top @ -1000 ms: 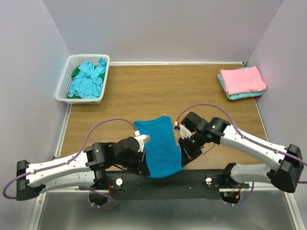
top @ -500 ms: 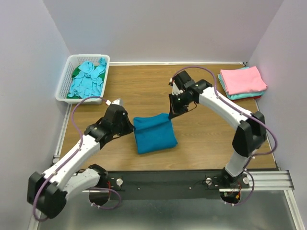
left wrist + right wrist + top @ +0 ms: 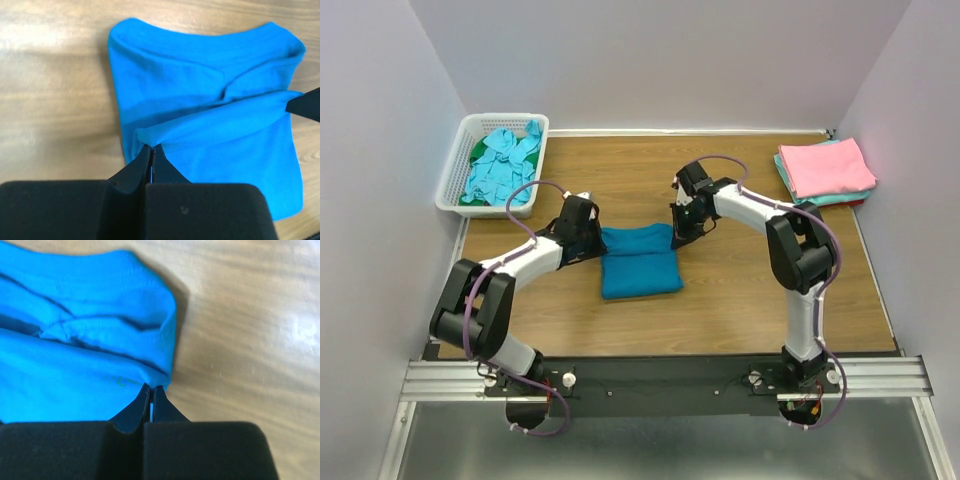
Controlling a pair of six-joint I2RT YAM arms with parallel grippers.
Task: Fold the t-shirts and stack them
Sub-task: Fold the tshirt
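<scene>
The deep teal-blue t-shirt (image 3: 639, 261) lies folded in the middle of the table, its top layer doubled over the lower part. My left gripper (image 3: 597, 243) is shut on the shirt's left edge (image 3: 150, 137). My right gripper (image 3: 676, 236) is shut on its right edge (image 3: 155, 377). The shirt partly fills the left wrist view (image 3: 210, 115) and the right wrist view (image 3: 80, 340). A stack of folded shirts, pink (image 3: 826, 166) on top over pale turquoise, sits at the far right. Light aqua shirts (image 3: 501, 166) and a green one (image 3: 480, 150) lie in the basket.
A white slotted plastic basket (image 3: 455, 180) stands at the far left corner. Walls close the table on the left, back and right. The arms' mounting rail (image 3: 660, 375) runs along the near edge.
Both grippers carried the shirt's near edge away from the rail and over the far part, folding it in half. Both arms now stretch toward mid-table, with the shirt lying further back.
</scene>
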